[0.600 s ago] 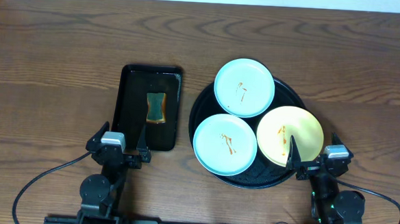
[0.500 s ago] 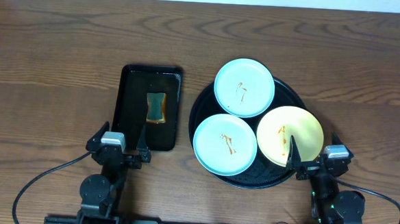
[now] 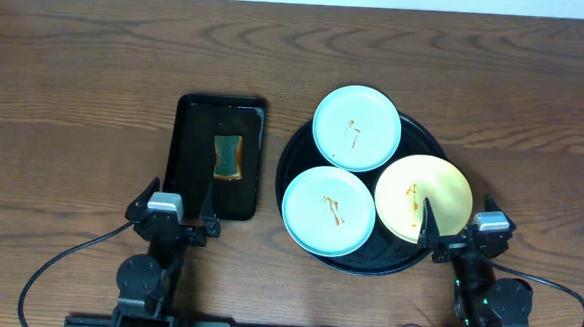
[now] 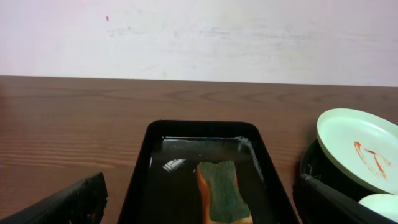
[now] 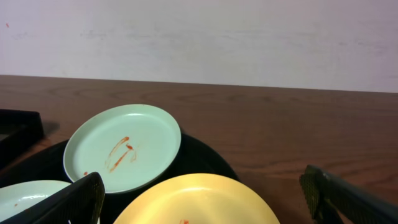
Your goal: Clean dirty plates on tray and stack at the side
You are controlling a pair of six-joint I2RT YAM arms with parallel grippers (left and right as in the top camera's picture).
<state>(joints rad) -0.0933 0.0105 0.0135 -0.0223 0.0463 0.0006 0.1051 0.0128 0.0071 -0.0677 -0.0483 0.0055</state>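
Three dirty plates lie on the round black tray (image 3: 403, 258): a pale blue plate (image 3: 356, 127) at the back, another pale blue plate (image 3: 329, 211) at the front left, and a pale yellow plate (image 3: 423, 198) at the front right. All carry orange sauce smears. My right gripper (image 3: 459, 230) is open at the yellow plate's near edge, holding nothing; in the right wrist view the yellow plate (image 5: 199, 202) lies between the fingers (image 5: 74, 202). My left gripper (image 3: 182, 206) is open near the front of the rectangular tray.
A rectangular black tray (image 3: 187, 158) left of the round one holds a green and orange sponge (image 3: 229, 156), seen close in the left wrist view as the sponge (image 4: 221, 196). Brown wooden table (image 3: 85, 93) extends all around; a pale wall bounds the far edge.
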